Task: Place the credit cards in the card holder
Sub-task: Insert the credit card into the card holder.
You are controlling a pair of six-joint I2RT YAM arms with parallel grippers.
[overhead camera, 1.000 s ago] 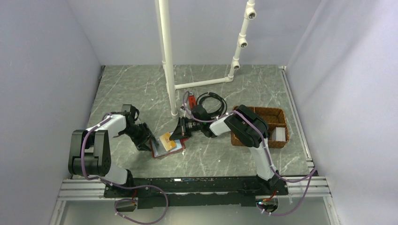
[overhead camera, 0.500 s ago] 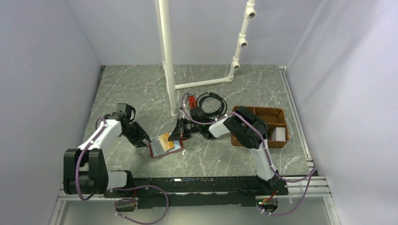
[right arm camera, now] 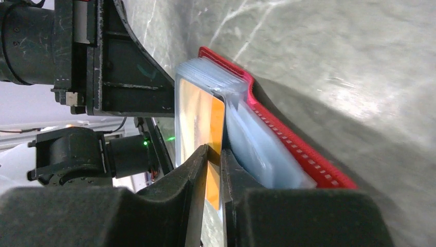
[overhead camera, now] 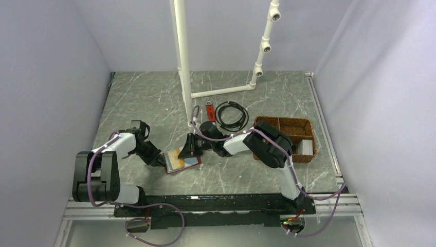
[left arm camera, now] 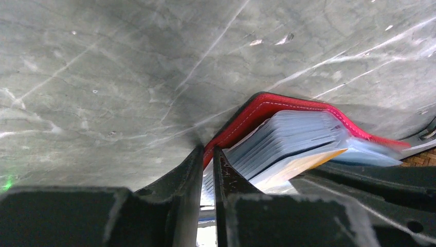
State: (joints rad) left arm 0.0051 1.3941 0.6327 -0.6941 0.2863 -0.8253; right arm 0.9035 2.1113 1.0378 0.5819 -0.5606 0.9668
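The red card holder lies open on the marble table, its clear pockets fanned up. My left gripper is shut on its left edge; in the left wrist view the jaws pinch the red cover and a pocket leaf. My right gripper is shut on a card with an orange face, held against the pockets. In the right wrist view the jaws grip the card beside the pale pocket stack and the red cover. The card's edge also shows in the left wrist view.
A brown woven divided tray stands at the right with pale cards in one compartment. A white pipe frame rises behind the wallet. A black cable coil and a small red tag lie behind my right arm.
My right gripper has moved left and down with the orange card, closer into the pockets. The left gripper shifted slightly and the wallet lies a little flatter.
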